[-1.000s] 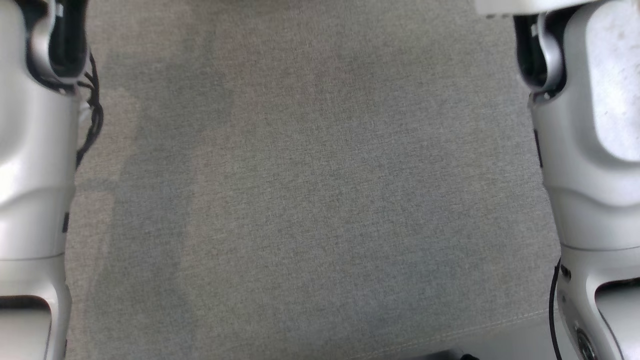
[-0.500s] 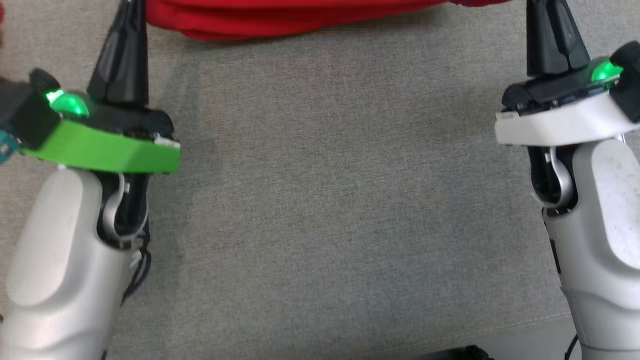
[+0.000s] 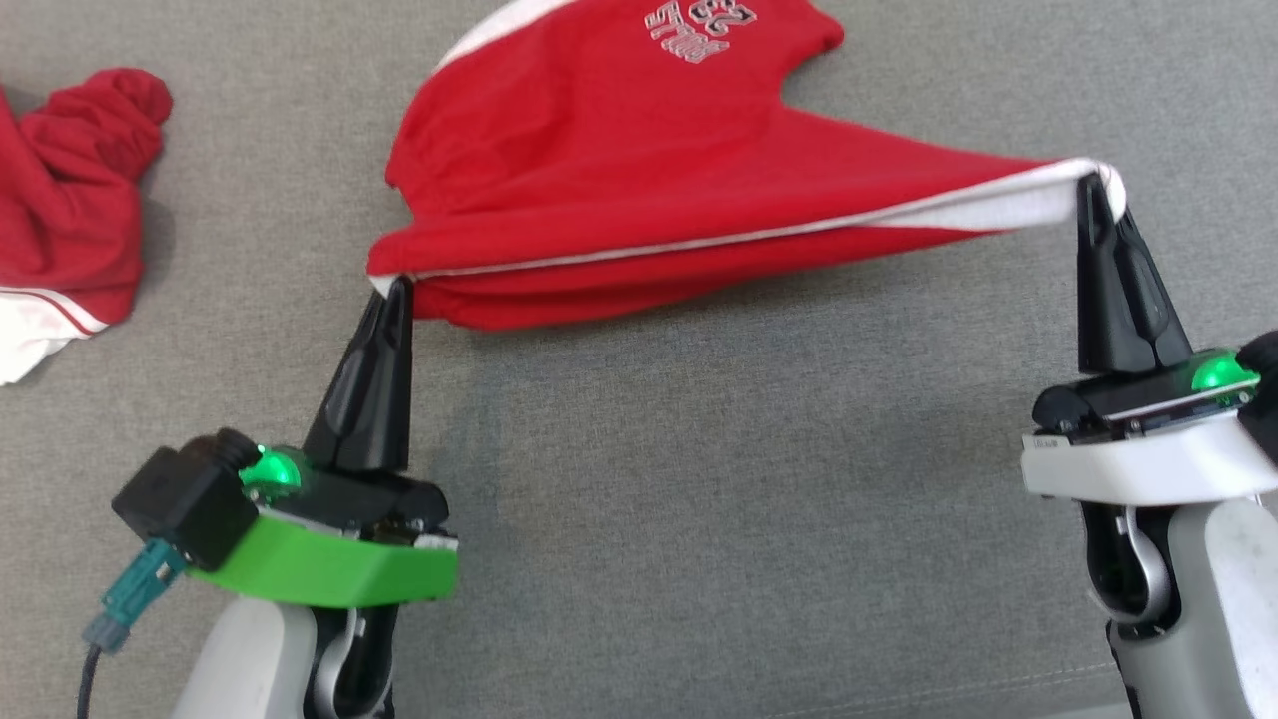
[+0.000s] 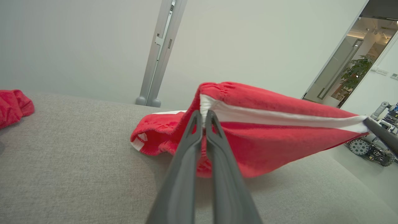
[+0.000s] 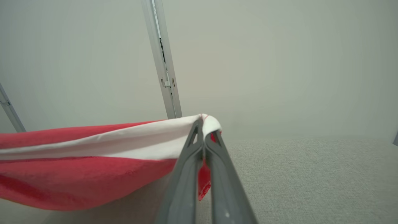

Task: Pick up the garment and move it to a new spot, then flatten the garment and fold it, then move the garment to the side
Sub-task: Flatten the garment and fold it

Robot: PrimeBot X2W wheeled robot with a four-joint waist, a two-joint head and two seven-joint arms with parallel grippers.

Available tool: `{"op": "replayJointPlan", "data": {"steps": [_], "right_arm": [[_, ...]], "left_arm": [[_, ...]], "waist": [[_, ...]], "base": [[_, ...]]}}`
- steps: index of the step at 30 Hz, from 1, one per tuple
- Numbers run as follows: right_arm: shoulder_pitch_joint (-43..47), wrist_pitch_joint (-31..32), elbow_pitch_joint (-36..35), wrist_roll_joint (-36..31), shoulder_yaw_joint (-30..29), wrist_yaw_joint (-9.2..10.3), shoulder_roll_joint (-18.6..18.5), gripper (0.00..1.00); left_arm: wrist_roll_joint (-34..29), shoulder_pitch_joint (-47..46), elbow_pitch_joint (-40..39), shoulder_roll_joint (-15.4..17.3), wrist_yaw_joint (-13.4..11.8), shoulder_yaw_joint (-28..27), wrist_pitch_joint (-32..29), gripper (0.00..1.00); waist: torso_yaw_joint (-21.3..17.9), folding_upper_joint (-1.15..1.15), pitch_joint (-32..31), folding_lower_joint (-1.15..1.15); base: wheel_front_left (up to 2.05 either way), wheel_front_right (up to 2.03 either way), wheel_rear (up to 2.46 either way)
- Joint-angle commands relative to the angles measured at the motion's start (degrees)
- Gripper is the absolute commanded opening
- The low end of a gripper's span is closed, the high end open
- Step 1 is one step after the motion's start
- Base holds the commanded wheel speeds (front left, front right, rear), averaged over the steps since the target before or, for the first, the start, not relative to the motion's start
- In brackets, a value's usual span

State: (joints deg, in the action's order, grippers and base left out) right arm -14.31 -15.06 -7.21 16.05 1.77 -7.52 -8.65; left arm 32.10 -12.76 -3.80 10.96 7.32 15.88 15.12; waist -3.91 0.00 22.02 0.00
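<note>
The garment (image 3: pixel 619 170) is red with a white edge stripe and pale lettering, stretched between both grippers above the grey surface (image 3: pixel 699 519). My left gripper (image 3: pixel 397 285) is shut on its near-left corner. My right gripper (image 3: pixel 1095 185) is shut on the white-trimmed right corner. In the left wrist view the gripper (image 4: pixel 202 113) pinches the white hem of the garment (image 4: pixel 264 137), which sags toward the cushion. Seen from the right wrist, the gripper (image 5: pixel 202 119) holds the white corner, and the garment (image 5: pixel 77 174) hangs off to the left.
A second crumpled red garment (image 3: pixel 70 190) with white trim lies at the far left of the surface, and shows as a red garment (image 4: pixel 14 105) in the left wrist view. A pale wall with a metal post (image 4: pixel 158 53) stands behind; a doorway (image 4: pixel 357 62) opens at the right.
The head view has tilted up, bringing most of the red garment and both grippers into the picture. Both grippers stay shut on the garment's corners.
</note>
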Motion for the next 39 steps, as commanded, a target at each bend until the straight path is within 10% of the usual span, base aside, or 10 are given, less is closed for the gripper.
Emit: {"op": "replayJointPlan", "data": {"steps": [1, 22, 39], "right_arm": [[1.93, -0.17, -0.69, 0.07, -0.57, 0.06, -0.18, 0.00], [19.41, -0.01, -3.81, 0.10, -0.38, 0.07, -3.78, 0.00], [-6.19, 1.38, 21.59, 3.64, 11.28, 0.08, -10.72, 0.00]], "left_arm": [[-0.24, 2.16, -0.52, -0.38, 0.21, -0.39, 0.03, 0.00], [-0.30, 23.49, -6.34, -4.57, 0.20, 0.96, 0.04, 0.00], [13.39, 8.59, 15.36, -7.84, -0.10, 1.88, -0.40, 0.00]], "waist": [[0.69, 0.00, -5.16, 0.00], [0.19, 0.00, -14.28, 0.00], [6.86, 0.00, -8.56, 0.00]], "base": [[0.00, 0.00, 0.00], [0.00, 0.00, 0.00], [0.00, 0.00, 0.00]]}}
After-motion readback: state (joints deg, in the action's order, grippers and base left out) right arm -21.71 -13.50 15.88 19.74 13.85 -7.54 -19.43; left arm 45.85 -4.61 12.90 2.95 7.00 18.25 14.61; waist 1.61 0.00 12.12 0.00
